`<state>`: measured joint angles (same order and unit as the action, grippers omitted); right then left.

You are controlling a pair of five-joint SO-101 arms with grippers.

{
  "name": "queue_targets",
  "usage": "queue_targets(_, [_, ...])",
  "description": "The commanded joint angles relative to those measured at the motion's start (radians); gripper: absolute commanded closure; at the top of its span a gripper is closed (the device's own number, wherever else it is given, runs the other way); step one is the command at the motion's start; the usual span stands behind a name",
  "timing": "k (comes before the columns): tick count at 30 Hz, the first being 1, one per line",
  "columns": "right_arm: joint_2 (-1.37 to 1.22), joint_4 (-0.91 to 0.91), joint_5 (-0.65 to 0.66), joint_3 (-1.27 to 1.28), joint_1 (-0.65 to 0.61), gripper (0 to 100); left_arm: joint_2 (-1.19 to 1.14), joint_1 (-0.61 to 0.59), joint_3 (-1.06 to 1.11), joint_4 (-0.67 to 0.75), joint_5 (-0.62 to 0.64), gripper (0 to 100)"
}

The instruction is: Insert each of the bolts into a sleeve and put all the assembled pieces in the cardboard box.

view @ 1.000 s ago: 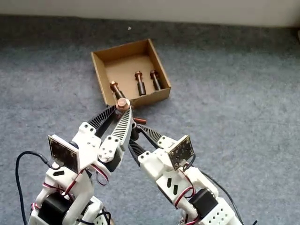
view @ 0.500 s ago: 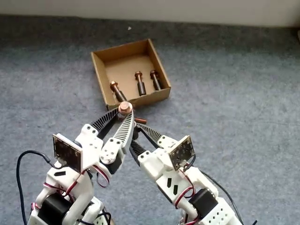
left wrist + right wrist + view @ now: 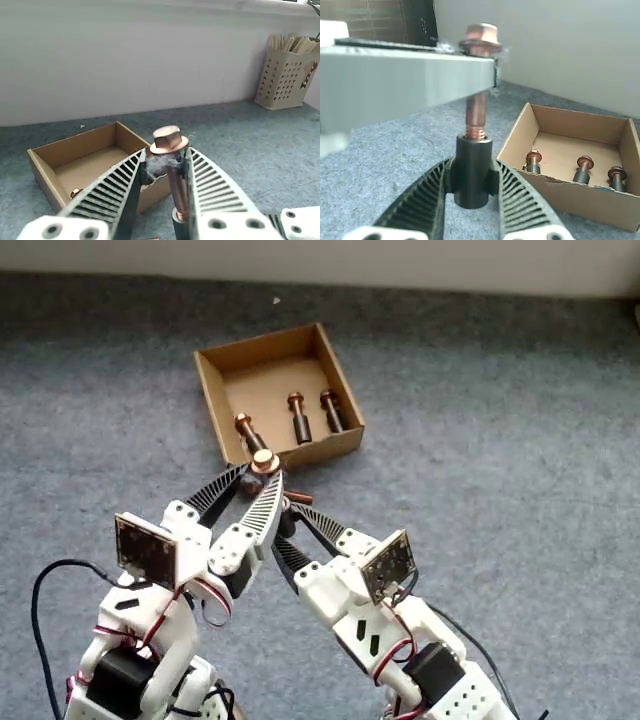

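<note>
**Bolt** (image 3: 476, 107): one, copper-coloured. It has a hex head over a round flange and a smooth shank with thread at the tip. It stands upright, clamped just under the flange by my left pincer (image 3: 165, 161). The tip is at the mouth of the sleeve and most of the shank shows above it. It sits above the bench, just before the near wall of the box.

**Sleeve** (image 3: 471, 172): one, black and matt, a plain cylinder with a bore in the top. It is upright, gripped round its sides by my right pincer (image 3: 470, 186), directly under the bolt.

**Pincers:** both are closed on their loads, the left on the bolt and the right on the sleeve. The fingers (image 3: 215, 192) are ribbed, pale with dark edges, and look flexible. A wisp of grey fluff (image 3: 159, 159) clings near the left tips, below the bolt head.

**Assembled pieces** (image 3: 298, 416): three, copper heads on dark sleeves, resting inside the box apart from one another.

**Cardboard box** (image 3: 209, 390): one, brown, square, shallow and open-topped, with raw cut edges.

**Bench** (image 3: 500, 460): covered in a grey, napped, carpet-like cloth.

**Risks, as I judge them:**
- The bolt is held high and by a narrow band, so it may tilt in the ribs as I press down and bind on the bore's rim.
- If the two axes are off, the thread will catch rather than slide.
- The smooth sleeve may slip down through the right fingers under the push.
- Letting go of either part too soon would drop it onto the cloth, where a round piece can roll.
</note>
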<state>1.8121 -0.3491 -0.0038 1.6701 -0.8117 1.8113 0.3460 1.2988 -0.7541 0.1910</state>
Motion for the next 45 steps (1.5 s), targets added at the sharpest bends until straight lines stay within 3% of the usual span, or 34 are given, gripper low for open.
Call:
queue_targets(1, [0.022, 0.030, 0.012, 0.097, -0.002, 99.5, 0.001, -0.031, -0.002, -0.002, 0.005, 85])
queue_targets(19, [0.022, 0.027, 0.012, 0.099, 0.005, 99.5, 0.007, -0.038, -0.197, -0.267, 0.002, 78])
queue_targets(29, [0.021, -0.079, 0.005, 0.099, 0.153, 99.5, 0.008, -0.038, -0.186, -0.273, -0.178, 100])
queue_targets(32, [0.021, -0.087, 0.005, 0.099, 0.173, 99.5, 0.008, -0.041, -0.139, -0.279, -0.198, 99])
queue_targets(40, [0.018, -0.091, 0.005, 0.099, 0.220, 99.5, 0.008, -0.309, 0.085, -0.273, -0.198, 99])
queue_targets(45, [0.018, -0.105, 0.005, 0.090, 0.246, 99.5, 0.008, -0.410, 0.239, -0.273, -0.198, 99])
